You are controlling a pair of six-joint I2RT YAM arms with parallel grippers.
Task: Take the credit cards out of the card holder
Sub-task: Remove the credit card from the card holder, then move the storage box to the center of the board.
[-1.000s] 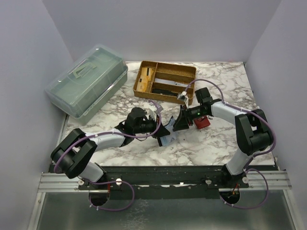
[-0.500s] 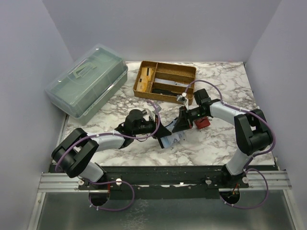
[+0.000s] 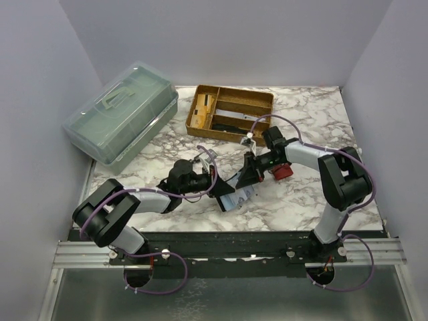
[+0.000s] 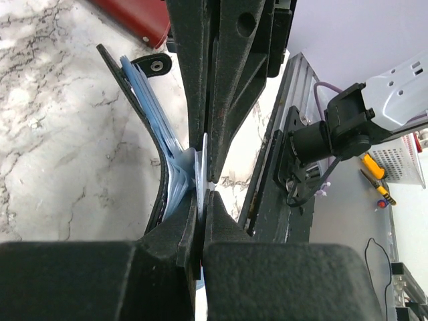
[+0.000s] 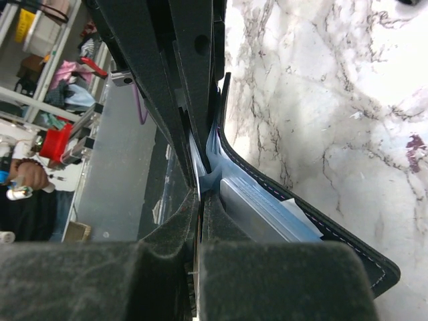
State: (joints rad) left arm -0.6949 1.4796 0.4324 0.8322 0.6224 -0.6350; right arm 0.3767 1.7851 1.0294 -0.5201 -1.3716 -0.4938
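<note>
As left tool [image 4: 202, 194] and right tool [image 5: 200, 195] pinch credit cards [image 5: 264, 212], card holder [image 4: 132, 93]

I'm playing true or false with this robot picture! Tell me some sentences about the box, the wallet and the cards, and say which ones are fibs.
1. The green box has its lid on. True.
2. The red wallet lies inside the wooden tray. False: it lies on the table, outside the tray.
3. The left fingers and the right fingers are both shut. True.
4. The card holder is empty. False: pale blue credit cards sit in it.
</note>
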